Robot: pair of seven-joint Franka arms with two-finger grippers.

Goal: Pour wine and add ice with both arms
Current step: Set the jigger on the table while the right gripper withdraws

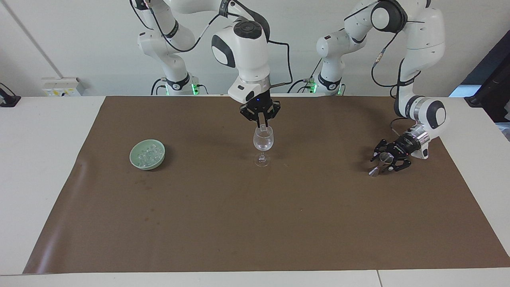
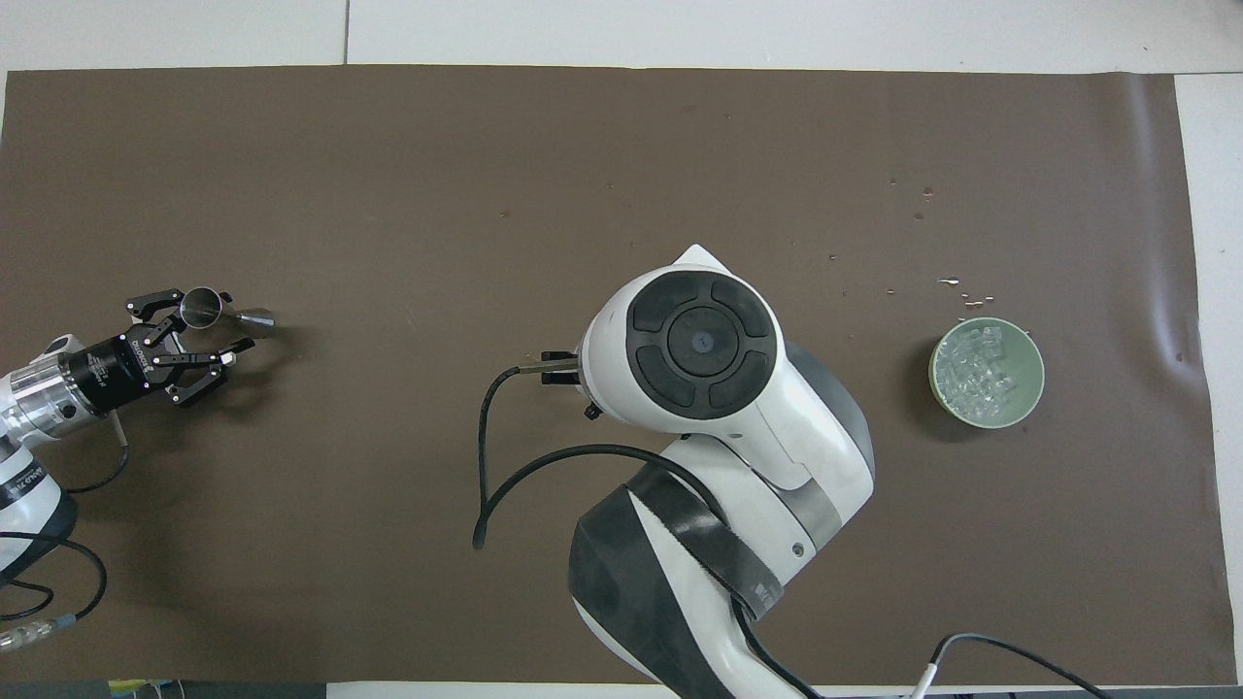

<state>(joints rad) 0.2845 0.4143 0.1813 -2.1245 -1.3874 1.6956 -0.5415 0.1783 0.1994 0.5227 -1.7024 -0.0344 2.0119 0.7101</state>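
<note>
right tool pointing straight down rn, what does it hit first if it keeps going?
The wine glass. The right tool points down over the glass's mouth with an ice cube between its fingertips, about level with the rim. Going on down, the cube would enter the bowl; the fingers look likely to meet the rim, though depth is unclear.
</note>
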